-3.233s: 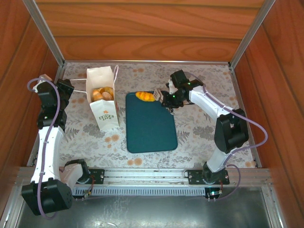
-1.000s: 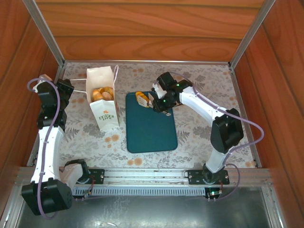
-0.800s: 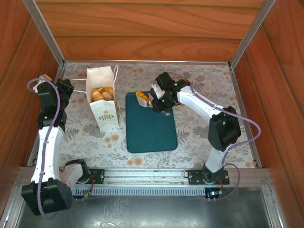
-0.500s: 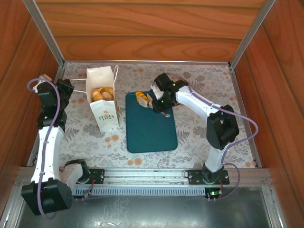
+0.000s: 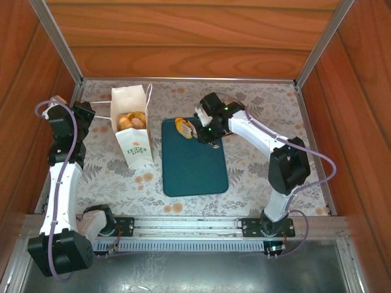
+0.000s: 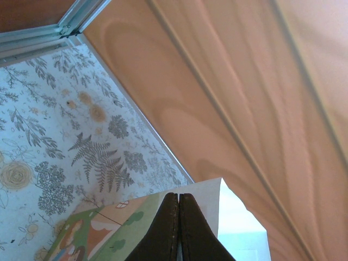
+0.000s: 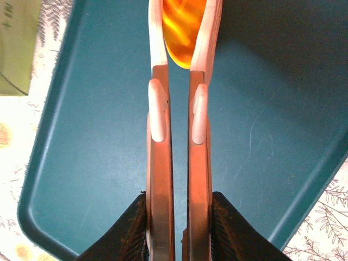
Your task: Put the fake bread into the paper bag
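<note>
The white paper bag (image 5: 133,131) stands open left of the tray, with several golden fake bread pieces (image 5: 131,120) inside. My left gripper (image 6: 178,196) is shut on nothing, with the bag's printed side and white top beyond its fingertips. One striped golden roll (image 5: 181,126) sits at the far left corner of the dark teal tray (image 5: 192,168). My right gripper (image 5: 189,129) is shut on a pair of tongs, whose pale tips pinch that roll (image 7: 184,46) just over the tray (image 7: 92,163).
A floral cloth (image 5: 256,165) covers the table, with wooden walls close on three sides. The bag's green side (image 7: 16,49) lies just beyond the tray's left rim. The bag's cord handles (image 5: 105,116) stick out towards the left arm.
Since three seconds ago my right gripper has slid left along the tray's far end and squeezed the tongs shut on the roll. Over the last second it has barely shifted. The left arm and the bag are still.
</note>
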Motion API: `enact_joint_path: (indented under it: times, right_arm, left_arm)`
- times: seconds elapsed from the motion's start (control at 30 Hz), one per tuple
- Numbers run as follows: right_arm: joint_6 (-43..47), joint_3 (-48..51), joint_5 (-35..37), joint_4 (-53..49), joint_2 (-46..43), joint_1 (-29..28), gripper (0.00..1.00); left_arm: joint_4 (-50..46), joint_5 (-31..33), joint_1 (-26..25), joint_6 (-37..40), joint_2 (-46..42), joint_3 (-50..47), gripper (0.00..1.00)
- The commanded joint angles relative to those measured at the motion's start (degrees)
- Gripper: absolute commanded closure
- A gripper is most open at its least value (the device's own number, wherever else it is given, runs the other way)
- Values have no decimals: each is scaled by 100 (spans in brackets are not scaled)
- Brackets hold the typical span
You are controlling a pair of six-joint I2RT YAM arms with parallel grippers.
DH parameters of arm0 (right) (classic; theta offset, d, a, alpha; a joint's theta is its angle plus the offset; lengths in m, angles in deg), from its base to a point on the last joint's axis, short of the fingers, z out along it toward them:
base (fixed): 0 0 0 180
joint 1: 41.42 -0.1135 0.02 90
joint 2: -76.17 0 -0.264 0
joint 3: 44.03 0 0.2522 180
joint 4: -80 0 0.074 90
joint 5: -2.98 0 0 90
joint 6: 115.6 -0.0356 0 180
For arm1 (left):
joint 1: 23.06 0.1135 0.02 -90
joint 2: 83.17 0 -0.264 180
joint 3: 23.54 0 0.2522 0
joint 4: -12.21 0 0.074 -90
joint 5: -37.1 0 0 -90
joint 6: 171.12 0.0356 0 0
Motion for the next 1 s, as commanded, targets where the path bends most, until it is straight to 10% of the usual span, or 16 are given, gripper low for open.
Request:
enact_joint_path:
  times: [0.0, 0.97]
  right_arm:
    - [-216, -95, -174, 23, -425, -40, 73]
    - [-935, -3462, 25, -267, -972, -877, 74]
  left_arm:
    - [77, -6, 37, -30, 39, 169, 100]
    - [116, -20, 37, -52, 15, 117, 100]
